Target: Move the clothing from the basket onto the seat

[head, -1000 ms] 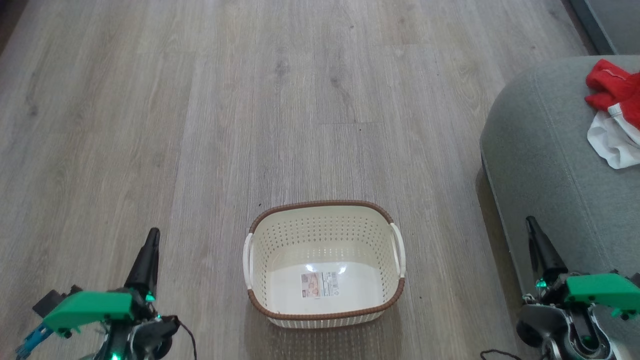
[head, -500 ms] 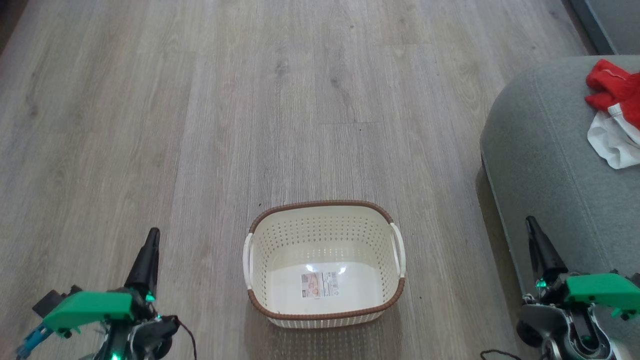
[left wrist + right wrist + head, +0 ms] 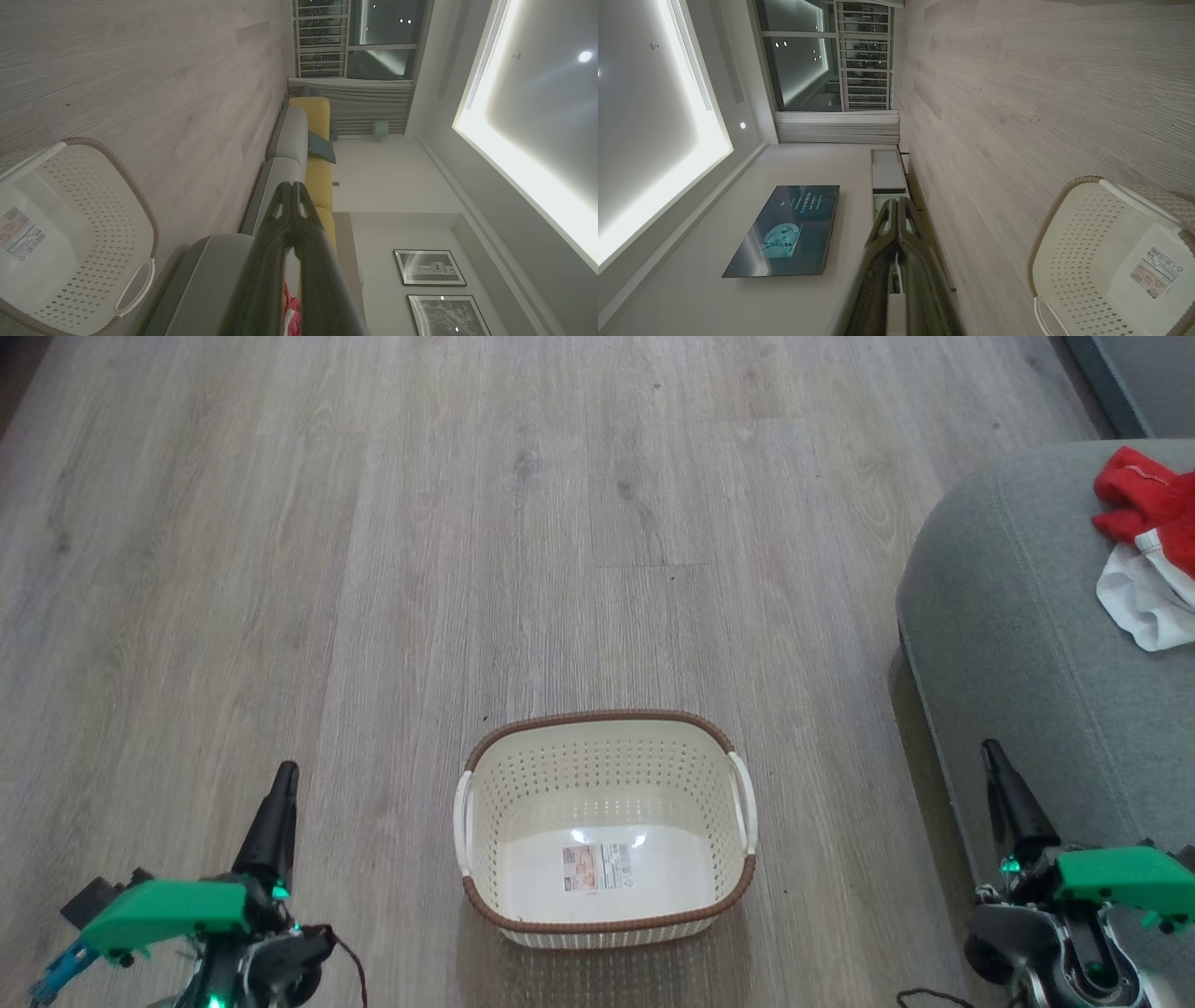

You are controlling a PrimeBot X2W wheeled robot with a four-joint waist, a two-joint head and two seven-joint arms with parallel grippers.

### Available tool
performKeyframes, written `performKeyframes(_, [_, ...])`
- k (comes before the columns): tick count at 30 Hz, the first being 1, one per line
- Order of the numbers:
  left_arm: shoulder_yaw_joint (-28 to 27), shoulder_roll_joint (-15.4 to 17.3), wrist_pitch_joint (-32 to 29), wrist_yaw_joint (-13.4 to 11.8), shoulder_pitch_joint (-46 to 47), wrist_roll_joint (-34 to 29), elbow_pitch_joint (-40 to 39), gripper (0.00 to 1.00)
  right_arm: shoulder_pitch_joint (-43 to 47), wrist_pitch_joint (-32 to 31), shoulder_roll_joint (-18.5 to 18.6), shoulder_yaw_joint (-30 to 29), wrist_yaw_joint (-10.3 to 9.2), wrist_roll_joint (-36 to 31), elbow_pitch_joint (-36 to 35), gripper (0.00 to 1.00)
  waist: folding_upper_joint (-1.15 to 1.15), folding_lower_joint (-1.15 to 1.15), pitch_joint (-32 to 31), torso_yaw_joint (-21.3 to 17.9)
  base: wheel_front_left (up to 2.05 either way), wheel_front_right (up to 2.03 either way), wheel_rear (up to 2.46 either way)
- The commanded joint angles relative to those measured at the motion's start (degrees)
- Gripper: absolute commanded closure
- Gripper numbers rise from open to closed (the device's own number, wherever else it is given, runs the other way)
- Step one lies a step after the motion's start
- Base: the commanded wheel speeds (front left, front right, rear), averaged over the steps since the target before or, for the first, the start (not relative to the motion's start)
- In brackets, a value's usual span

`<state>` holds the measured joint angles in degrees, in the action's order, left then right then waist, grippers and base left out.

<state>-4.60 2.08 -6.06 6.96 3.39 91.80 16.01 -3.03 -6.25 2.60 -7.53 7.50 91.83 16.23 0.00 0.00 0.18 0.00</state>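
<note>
Left gripper [image 3: 283, 784]: fingers pressed together, nothing held; parked left of the basket [image 3: 597, 717], judged idle.
Basket: only a label [image 3: 597, 868] is seen inside, so nothing is left to lift.
Right gripper [image 3: 991, 756]: closed, empty, right of the basket.
Seat [image 3: 1008, 616]: right of the basket.
Clothing [image 3: 1144, 495]: laid on the seat, far right of the basket; task judged done.

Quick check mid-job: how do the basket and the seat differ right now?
The basket is small, cream-white perforated plastic with a brown rim; the seat is far bigger, grey-green upholstered fabric. The basket holds only a label; the seat carries the red and white clothing. The basket stands on the floor straight ahead; the seat is at the right. Both have rounded corners.
</note>
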Motion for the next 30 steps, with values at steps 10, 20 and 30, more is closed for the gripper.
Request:
performKeyframes(10, [-1.9, 0.8, -0.4, 0.5, 2.8, 0.4, -2.0, 1.00, -3.2, -0.2, 0.3, 1.0, -0.01, 0.3, -2.2, 1.00, 0.00, 0.00, 0.0, 0.0, 0.00, 0.00, 0.00])
performKeyframes(20, [-1.9, 0.8, -0.4, 0.5, 2.8, 0.4, -2.0, 1.00, -3.2, -0.2, 0.3, 1.0, -0.01, 0.3, -2.2, 1.00, 0.00, 0.00, 0.0, 0.0, 0.00, 0.00, 0.00])
performKeyframes(30, [-1.9, 0.8, -0.4, 0.5, 2.8, 0.4, -2.0, 1.00, -3.2, -0.2, 0.3, 1.0, -0.01, 0.3, -2.2, 1.00, 0.00, 0.00, 0.0, 0.0, 0.00, 0.00, 0.00])
